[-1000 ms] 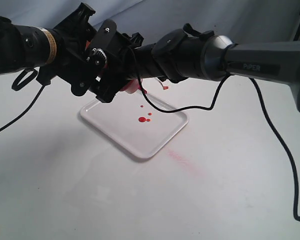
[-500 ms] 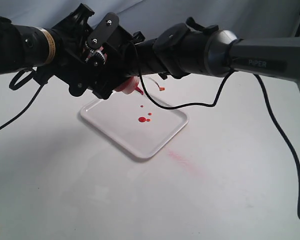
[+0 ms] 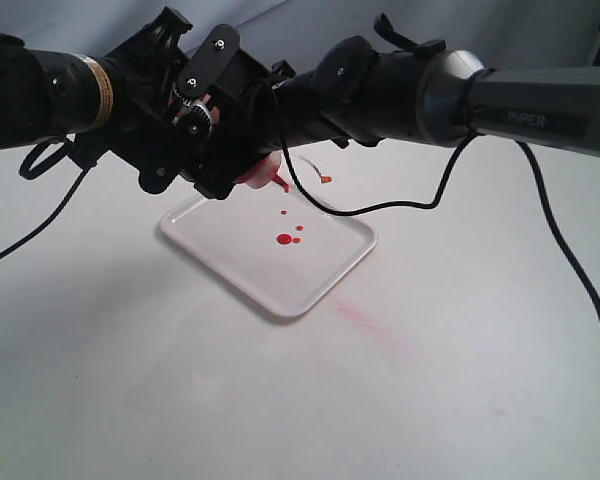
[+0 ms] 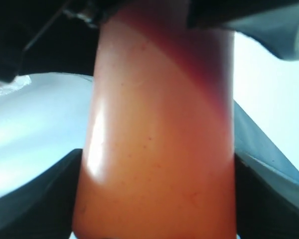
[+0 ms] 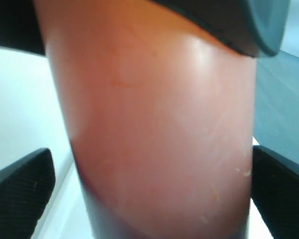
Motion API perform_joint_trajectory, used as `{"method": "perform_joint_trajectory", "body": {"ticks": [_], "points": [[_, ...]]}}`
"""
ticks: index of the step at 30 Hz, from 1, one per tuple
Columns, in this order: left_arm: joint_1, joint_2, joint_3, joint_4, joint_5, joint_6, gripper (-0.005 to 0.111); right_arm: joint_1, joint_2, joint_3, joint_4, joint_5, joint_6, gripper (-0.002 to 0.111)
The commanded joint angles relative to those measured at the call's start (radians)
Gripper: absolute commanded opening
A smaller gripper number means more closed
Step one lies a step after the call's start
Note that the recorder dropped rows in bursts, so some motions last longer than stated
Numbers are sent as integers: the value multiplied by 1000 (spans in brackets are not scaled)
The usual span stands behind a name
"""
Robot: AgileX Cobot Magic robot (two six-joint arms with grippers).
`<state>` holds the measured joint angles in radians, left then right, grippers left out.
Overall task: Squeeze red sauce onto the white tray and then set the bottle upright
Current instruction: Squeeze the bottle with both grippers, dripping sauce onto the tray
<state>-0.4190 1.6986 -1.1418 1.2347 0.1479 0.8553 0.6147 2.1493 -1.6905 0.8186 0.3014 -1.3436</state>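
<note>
Exterior view: bottle [image 3: 261,172] upper left, mostly hidden by left claw [image 4: 159,199] and right claw [image 5: 154,199], left clamped on it, right still closing around it, above white tray [image 3: 330,275]; red sauce [image 3: 283,239] drops mid-tray; right arm [image 3: 540,105] reads "PiPER".

Both wrist views are blurred close-ups. The bottle [image 4: 159,134] overruns each picture with both its ends cut off, and the left pincer [image 4: 157,194] and right pincer [image 5: 152,194] show only as dark finger stubs flanking it. In the exterior view both pincers hide nearly all of the bottle in the upper left, leaving its domed end and nozzle, and they cover the far corner of the white tray [image 3: 330,268]. The left arm [image 3: 40,95] and right arm [image 3: 520,110] run off the frame's edges. The tethered cap [image 3: 325,179] shows as a small orange piece just right of the nozzle.
</note>
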Motion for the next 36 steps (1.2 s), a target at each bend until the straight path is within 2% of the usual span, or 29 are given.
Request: {"method": "perform_joint_trajectory", "body": {"ticks": [1,10,16,28,29,34,36], "points": [[2,-34,-10,24,18,-14,0,5,-35,3,-34,78,-14,94],[2,-70,-10,24,10,-17,0,5,-35,3,-34,77,-13,93],[2,-70,-10,24,7,-17,0,5,-35,3,-34,61,-13,85],[2,-70,-10,24,7,-17,0,5,-35,3,-34,24,-13,46],[2,-70,-10,24,7,-17,0,5,-35,3,-34,26,-13,41],[2,-70,-10,24,7,-17,0,5,-35,3,-34,28,-13,1],[2,-70,-10,20,7,-21,0,5,-35,3,-34,28,-12,0]]}}
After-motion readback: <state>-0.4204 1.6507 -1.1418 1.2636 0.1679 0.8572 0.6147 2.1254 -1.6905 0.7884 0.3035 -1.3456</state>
